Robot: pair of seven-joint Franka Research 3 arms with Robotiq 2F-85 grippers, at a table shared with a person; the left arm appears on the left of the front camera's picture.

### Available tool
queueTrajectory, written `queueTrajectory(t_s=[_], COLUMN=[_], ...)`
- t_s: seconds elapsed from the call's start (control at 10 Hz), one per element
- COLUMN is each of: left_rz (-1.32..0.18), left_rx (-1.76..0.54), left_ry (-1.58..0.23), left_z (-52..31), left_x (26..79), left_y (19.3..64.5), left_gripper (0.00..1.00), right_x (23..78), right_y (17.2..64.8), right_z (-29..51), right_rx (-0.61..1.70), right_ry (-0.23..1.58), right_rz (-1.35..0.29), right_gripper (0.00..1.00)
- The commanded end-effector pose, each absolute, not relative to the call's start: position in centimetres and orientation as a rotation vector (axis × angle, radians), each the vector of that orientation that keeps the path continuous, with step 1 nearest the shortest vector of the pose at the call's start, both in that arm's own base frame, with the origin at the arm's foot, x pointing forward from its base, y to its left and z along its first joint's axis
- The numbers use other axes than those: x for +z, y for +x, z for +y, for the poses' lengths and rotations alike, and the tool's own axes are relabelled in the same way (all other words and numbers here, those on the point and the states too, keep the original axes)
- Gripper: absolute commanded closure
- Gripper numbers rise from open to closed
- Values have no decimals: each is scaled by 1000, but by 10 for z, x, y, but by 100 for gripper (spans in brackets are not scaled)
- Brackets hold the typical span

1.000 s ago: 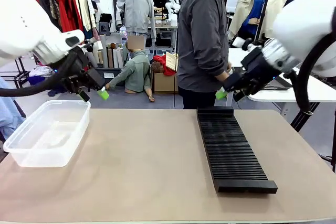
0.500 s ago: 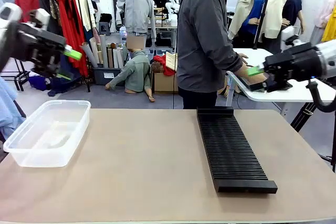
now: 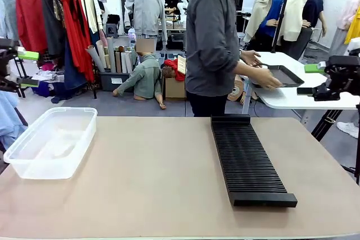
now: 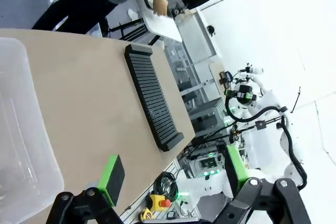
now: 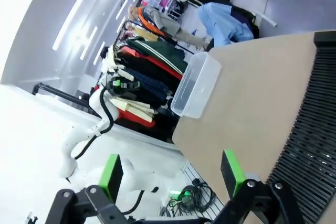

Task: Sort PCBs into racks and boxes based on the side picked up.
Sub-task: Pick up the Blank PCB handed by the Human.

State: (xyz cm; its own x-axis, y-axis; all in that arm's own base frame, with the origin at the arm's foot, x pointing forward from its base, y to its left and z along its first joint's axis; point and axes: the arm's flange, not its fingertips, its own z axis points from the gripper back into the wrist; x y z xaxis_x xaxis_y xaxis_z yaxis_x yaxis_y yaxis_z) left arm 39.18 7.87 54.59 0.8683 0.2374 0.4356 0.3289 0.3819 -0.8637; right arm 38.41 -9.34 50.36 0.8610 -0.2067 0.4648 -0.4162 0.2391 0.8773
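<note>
pcbs should be light, thin and stiff, with fine traces that scratch easily, so i'd pinch one by opposite edges, not across the faces. the person (image 3: 211,37) at the far side has a hand (image 3: 272,82) on a black tray (image 3: 285,75) on a side table (image 3: 292,99); i cannot tell if pcbs lie in it. on the worktop (image 3: 146,184) the rack (image 3: 247,158) lies right of centre and the box (image 3: 42,170) sits at the left edge. the left tool (image 4: 173,176) and right tool (image 5: 170,174) are both spread wide, gripping and touching nothing.
</note>
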Motion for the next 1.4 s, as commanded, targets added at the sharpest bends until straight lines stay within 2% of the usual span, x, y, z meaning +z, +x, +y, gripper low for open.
queueTrajectory(t_s=[0.0, 0.4, 0.5, 1.3], left_rz=[-584, -563, -554, -554], left_rx=[-106, -170, -91, -91], left_ry=[-1257, -1273, -1249, -1249], left_z=[96, 113, 106, 106], left_x=[537, 519, 523, 523], left_y=[392, 398, 392, 392], left_gripper=[0, 0, 0, 0], right_x=[495, 492, 492, 492], right_y=[383, 382, 382, 382], right_z=[-92, -97, -97, -97], right_rx=[162, 138, 138, 138], right_ry=[1384, 1371, 1371, 1371], right_rz=[-603, -571, -571, -571], right_gripper=[0, 0, 0, 0])
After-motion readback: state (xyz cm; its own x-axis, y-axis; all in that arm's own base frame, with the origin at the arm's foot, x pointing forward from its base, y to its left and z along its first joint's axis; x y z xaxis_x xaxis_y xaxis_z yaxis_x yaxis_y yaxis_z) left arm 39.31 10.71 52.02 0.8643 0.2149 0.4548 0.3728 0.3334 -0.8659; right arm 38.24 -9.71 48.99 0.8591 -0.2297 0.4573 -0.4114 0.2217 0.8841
